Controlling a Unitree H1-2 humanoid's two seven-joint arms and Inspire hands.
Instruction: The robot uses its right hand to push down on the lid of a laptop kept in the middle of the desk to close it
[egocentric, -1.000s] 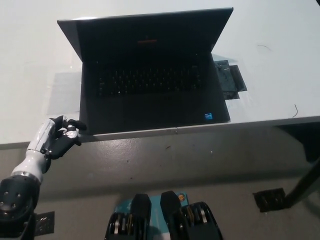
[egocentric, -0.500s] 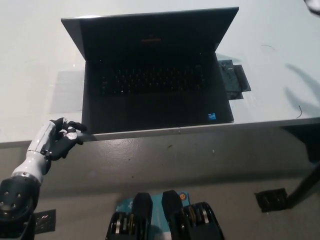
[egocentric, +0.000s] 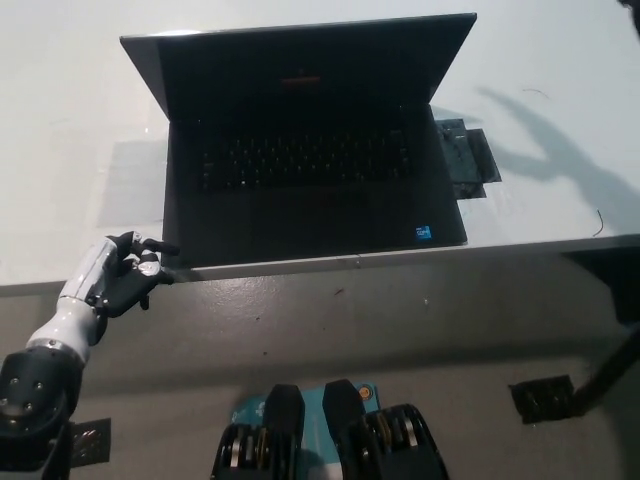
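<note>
Our laptop sits open mid-desk, lid tilted away. Our left hand rests loosely curled, holding nothing, at the near edge; our right hand is barely visible at the top right corner, its shadow at right.

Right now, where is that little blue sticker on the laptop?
In the head view, the blue sticker sits on the open laptop, at the palm rest's corner toward the robot's right, near the desk edge.
</note>
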